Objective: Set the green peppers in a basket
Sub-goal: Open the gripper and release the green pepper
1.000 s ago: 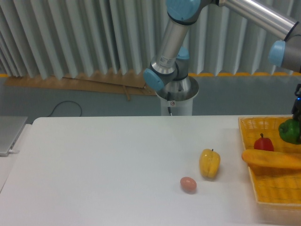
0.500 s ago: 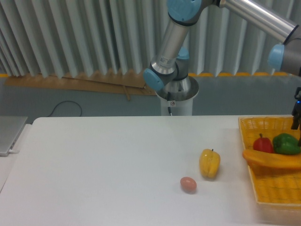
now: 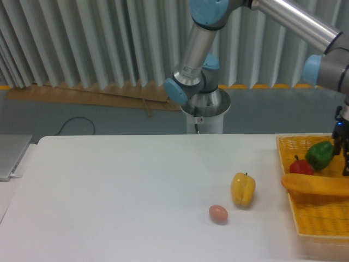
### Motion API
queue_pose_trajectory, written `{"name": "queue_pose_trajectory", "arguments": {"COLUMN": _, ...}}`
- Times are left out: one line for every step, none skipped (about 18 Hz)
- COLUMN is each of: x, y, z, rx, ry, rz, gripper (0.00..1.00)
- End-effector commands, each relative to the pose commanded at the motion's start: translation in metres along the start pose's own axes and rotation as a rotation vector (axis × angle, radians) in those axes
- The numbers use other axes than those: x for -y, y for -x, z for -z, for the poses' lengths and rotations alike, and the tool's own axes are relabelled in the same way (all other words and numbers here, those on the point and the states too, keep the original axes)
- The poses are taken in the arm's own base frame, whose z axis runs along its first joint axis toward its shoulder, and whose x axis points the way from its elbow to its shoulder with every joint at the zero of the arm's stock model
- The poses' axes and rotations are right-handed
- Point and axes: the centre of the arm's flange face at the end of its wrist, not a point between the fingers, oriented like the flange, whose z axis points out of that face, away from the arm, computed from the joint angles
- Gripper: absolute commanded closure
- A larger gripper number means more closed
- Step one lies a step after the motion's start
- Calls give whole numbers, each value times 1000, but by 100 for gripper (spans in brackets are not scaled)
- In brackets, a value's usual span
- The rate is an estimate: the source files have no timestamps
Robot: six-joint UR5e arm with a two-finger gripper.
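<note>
The green pepper (image 3: 320, 154) lies tilted inside the yellow woven basket (image 3: 305, 143) at the right edge of the table. It leans against a small red pepper (image 3: 299, 165) and sits just behind a long orange vegetable (image 3: 316, 185). My gripper (image 3: 343, 155) hangs at the very right edge of the picture, close beside the green pepper on its right. Only a dark strip of the gripper shows, so how its fingers stand is unclear, and whether it touches the pepper is also unclear.
A yellow bell pepper (image 3: 243, 189) and a brownish egg (image 3: 218, 213) rest on the white table (image 3: 120, 191) left of the basket. The arm's base (image 3: 204, 106) stands behind the table's far edge. A grey laptop corner (image 3: 11, 155) shows at the far left.
The green pepper went from hanging under the gripper at the right edge down into the basket, then shifted left against the red pepper. The gripper edged a little further into view.
</note>
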Motion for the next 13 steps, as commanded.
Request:
{"name": "queue_pose_trajectory", "arguments": {"x": 9, "y": 2, "z": 4, "rx": 0, "ry": -6, "rz": 7, "gripper": 0}}
{"name": "queue_pose_trajectory", "arguments": {"x": 15, "y": 3, "z": 6, "rx": 1, "ry": -7, "rz": 8, "gripper": 0}}
{"name": "queue_pose_trajectory", "arguments": {"x": 24, "y": 6, "z": 6, "rx": 0, "ry": -13, "rz": 3, "gripper": 0}}
{"name": "queue_pose_trajectory", "arguments": {"x": 34, "y": 10, "z": 7, "rx": 1, "ry": -15, "rz": 3, "gripper": 0}}
{"name": "queue_pose_trajectory", "arguments": {"x": 44, "y": 13, "z": 6, "rx": -1, "ry": -16, "rz": 12, "gripper": 0}}
{"name": "queue_pose_trajectory", "arguments": {"x": 51, "y": 14, "z": 9, "rx": 0, "ry": -12, "rz": 26, "gripper": 0}}
{"name": "queue_pose_trajectory", "arguments": {"x": 59, "y": 16, "z": 9, "rx": -1, "ry": -14, "rz": 32, "gripper": 0}}
{"name": "queue_pose_trajectory", "arguments": {"x": 68, "y": 19, "z": 8, "rx": 0, "ry": -16, "rz": 35, "gripper": 0}}
{"name": "queue_pose_trajectory", "arguments": {"x": 71, "y": 19, "z": 9, "rx": -1, "ry": -17, "rz": 45, "gripper": 0}}
{"name": "queue_pose_trajectory", "arguments": {"x": 77, "y": 20, "z": 12, "rx": -2, "ry": -19, "rz": 55, "gripper": 0}}
{"name": "queue_pose_trajectory", "arguments": {"x": 85, "y": 21, "z": 12, "rx": -8, "ry": -24, "rz": 62, "gripper": 0}}
{"name": "queue_pose_trajectory", "arguments": {"x": 95, "y": 21, "z": 17, "rx": -8, "ry": -26, "rz": 60, "gripper": 0}}
{"name": "queue_pose_trajectory", "arguments": {"x": 107, "y": 20, "z": 22, "rx": -10, "ry": -30, "rz": 54, "gripper": 0}}
